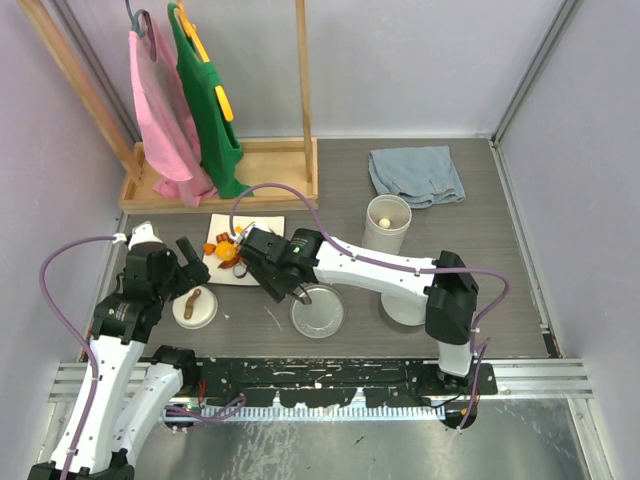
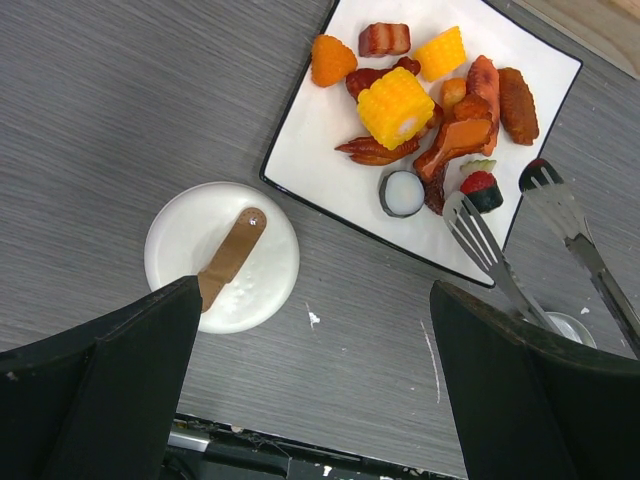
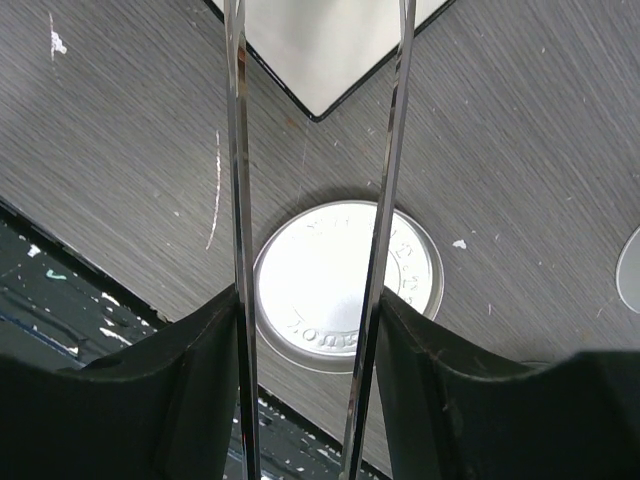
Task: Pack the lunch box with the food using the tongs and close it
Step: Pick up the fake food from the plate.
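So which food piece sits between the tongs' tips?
The red-topped black piece at the plate edge: it alone lies between the tongs' tips; the corn sits farther in.

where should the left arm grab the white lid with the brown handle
Take the brown handle, coming straight down from above with the left fingers across its narrow width. The white lid lies flat on the table, so its low rim probably offers little to pinch; the handle runs diagonally, so the wrist would need turning to match.
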You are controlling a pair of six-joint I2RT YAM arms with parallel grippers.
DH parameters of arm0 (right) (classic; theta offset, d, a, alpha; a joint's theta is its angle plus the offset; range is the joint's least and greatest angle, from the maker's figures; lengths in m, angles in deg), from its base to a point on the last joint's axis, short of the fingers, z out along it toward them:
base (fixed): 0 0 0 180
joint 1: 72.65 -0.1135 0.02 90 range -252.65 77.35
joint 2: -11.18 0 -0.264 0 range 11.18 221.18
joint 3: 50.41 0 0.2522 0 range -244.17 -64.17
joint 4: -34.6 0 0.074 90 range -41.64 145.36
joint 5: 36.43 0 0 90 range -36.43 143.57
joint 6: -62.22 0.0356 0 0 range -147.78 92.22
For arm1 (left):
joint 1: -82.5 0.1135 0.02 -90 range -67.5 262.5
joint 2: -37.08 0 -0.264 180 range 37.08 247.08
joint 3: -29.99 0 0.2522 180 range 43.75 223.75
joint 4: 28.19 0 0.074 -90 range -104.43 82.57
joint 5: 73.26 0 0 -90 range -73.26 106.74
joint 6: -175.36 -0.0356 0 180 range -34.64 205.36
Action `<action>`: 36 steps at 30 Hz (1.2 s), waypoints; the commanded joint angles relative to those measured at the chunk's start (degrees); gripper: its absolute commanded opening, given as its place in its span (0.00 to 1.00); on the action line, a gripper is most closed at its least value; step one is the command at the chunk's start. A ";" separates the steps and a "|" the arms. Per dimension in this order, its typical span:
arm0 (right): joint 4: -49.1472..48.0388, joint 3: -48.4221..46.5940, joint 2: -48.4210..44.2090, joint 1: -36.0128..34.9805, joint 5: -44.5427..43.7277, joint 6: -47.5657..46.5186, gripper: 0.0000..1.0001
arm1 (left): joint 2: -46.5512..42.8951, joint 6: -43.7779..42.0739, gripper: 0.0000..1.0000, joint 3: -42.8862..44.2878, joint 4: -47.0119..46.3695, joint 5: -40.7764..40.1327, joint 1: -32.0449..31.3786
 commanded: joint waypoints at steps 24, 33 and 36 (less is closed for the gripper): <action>1.08 -3.92 2.88 -0.30 -2.31 -1.07 0.51 | -0.03 -0.01 0.98 1.91 -1.50 -0.93 -0.14; 0.91 -3.79 2.41 -0.26 -3.95 -0.81 0.46 | 0.17 0.04 0.98 1.91 -1.50 -0.88 -0.13; 0.70 -3.40 1.52 0.08 -3.47 -0.75 0.44 | 0.24 -0.02 0.98 1.92 -1.50 -0.94 -0.11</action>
